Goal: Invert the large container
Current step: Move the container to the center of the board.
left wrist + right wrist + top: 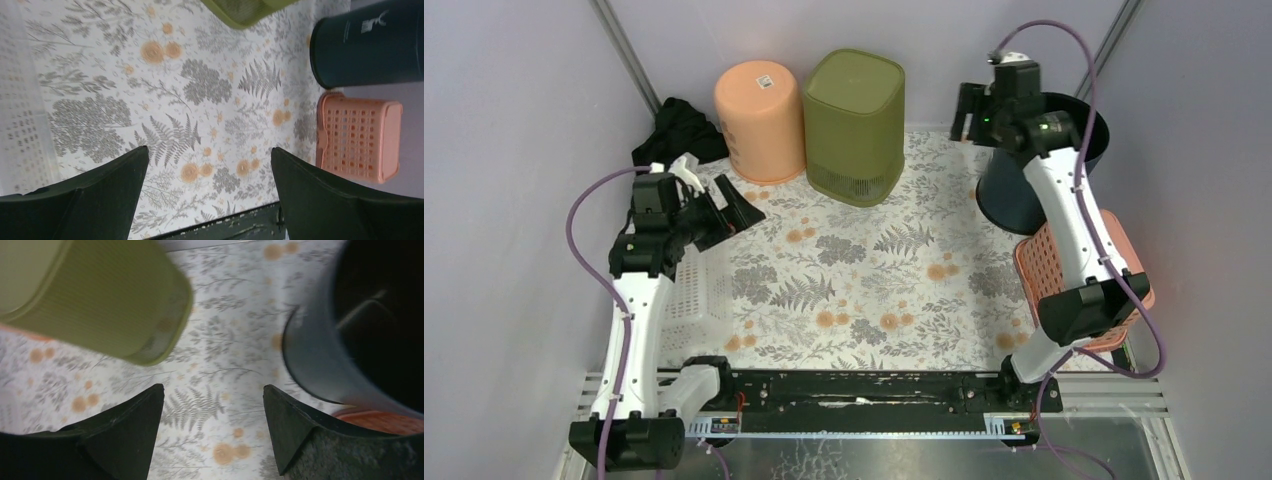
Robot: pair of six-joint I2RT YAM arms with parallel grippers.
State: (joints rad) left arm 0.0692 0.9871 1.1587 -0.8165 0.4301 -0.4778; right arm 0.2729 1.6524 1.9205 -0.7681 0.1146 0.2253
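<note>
From the top view, my left gripper [729,208] hangs over the left side of the flowered tablecloth [864,270], above the far end of a white basket [694,290], its fingers released and holding nothing. My right gripper [967,115] is raised at the far right, just beside the rim of the large dark container [1004,195]. That container stands upright near the far right corner, mouth up. A pink basket [1044,265] sits just in front of it. An olive bin [854,125] and an orange bin [759,120] stand side by side at the back, with a black cloth [679,130] to their left.

From my left wrist, my fingers [115,190] are spread wide with only patterned cloth between them. The dark container [370,45] and the pink basket [357,137] are well apart from me, on the right of this view.

From my right wrist, my fingers [125,430] are a little less wide apart and grip nothing. The dark container's wall [320,365] rises just beside my right finger. I cannot tell whether they touch. The olive bin [95,300] looms blurred on the left of this view.
</note>
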